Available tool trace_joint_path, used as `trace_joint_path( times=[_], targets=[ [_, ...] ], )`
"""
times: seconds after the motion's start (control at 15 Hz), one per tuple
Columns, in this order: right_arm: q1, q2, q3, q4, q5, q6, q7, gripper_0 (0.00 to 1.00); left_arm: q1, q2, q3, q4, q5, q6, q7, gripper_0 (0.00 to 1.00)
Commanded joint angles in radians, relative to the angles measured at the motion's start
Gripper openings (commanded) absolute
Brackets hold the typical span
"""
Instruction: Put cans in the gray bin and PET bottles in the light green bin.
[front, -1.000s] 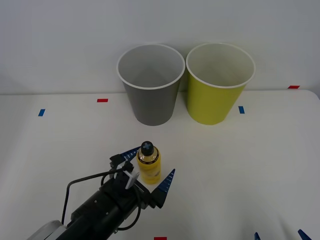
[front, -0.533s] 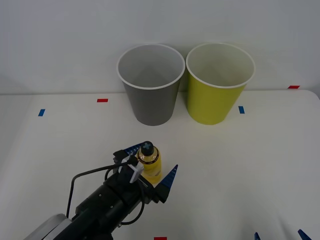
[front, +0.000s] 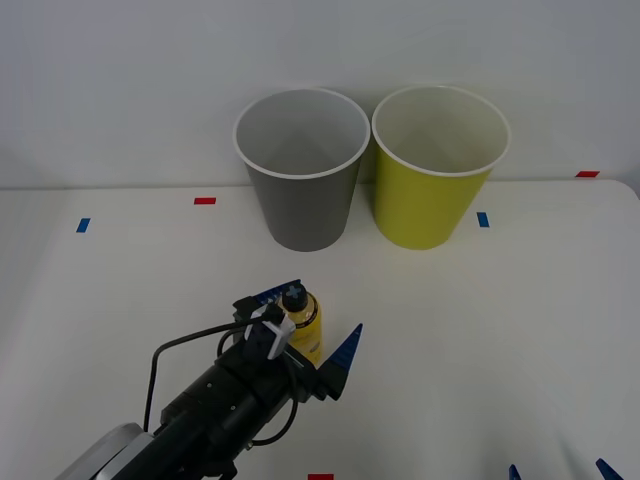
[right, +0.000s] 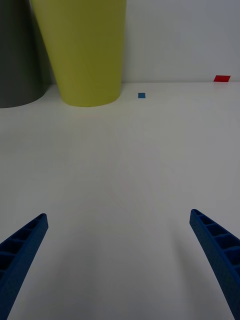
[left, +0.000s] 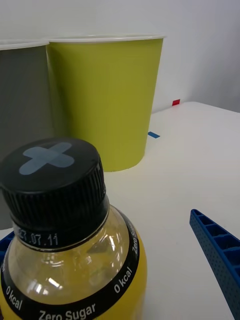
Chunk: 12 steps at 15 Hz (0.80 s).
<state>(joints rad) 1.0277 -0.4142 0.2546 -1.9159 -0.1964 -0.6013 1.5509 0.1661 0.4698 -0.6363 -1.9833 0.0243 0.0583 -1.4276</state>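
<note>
My left pincer (front: 305, 325) is spread open around the PET bottle (front: 301, 322), which stands upright on the desk (front: 500, 320) between my fingers, nearer the gray bin (front: 302, 170).

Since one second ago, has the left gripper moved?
Yes. The left gripper has advanced toward the gray bin, bringing the yellow-label bottle deeper between its open fingers.
</note>
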Motion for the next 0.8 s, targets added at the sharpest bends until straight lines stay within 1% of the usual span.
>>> trace_joint_path(
  times=[0.07,0.67,0.73,0.8],
  targets=[
    [0.0,0.0,0.0,0.0,0.0,0.0,0.0,0.99,0.0,0.006,0.0,0.0,-0.001,0.0,-0.001,1.0],
    [0.0,0.0,0.0,0.0,0.0,0.0,0.0,0.99,0.001,0.021,0.0,0.0,-0.001,0.0,0.003,1.0],
    [0.0,0.0,0.0,0.0,0.0,0.0,0.0,0.99,0.001,0.02,0.0,0.0,-0.001,0.0,0.003,0.96],
    [0.0,0.0,0.0,0.0,0.0,0.0,0.0,0.99,0.001,0.018,0.0,0.0,-0.001,0.002,0.003,0.58]
  ],
)
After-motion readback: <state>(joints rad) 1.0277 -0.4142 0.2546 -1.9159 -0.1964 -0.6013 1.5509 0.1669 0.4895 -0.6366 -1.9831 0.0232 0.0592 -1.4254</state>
